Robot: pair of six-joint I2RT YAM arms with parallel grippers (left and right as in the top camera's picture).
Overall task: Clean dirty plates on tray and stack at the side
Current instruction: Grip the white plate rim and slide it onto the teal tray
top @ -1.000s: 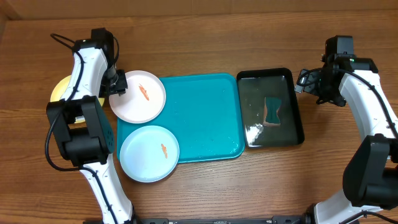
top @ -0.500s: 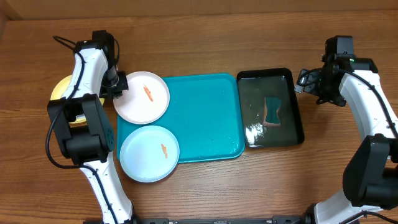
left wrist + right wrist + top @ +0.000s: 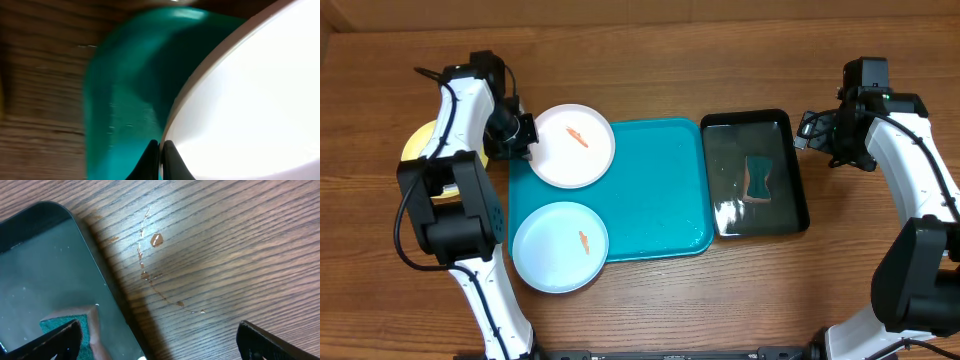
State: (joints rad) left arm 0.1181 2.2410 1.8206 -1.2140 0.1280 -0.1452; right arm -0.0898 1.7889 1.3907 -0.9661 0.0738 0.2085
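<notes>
Plates are handled singly: nearest, at the 7 o'clock corner of the tray (image 3: 650, 190), the light blue plate (image 3: 560, 246) is left lying, orange smear (image 3: 584, 241) up, while at 11 o'clock the smeared white plate (image 3: 573, 146) is pinched by its 9 o'clock rim in the closed left gripper (image 3: 527, 135), presumably to be positioned for wiping. Off the tray at 9 o'clock the yellow-green plate (image 3: 417, 140) is half hidden by the arm. At 3 o'clock a sponge (image 3: 758, 178) is kept in the black tray (image 3: 725, 150), beside which the right gripper (image 3: 159, 339) is held wide open, empty.
</notes>
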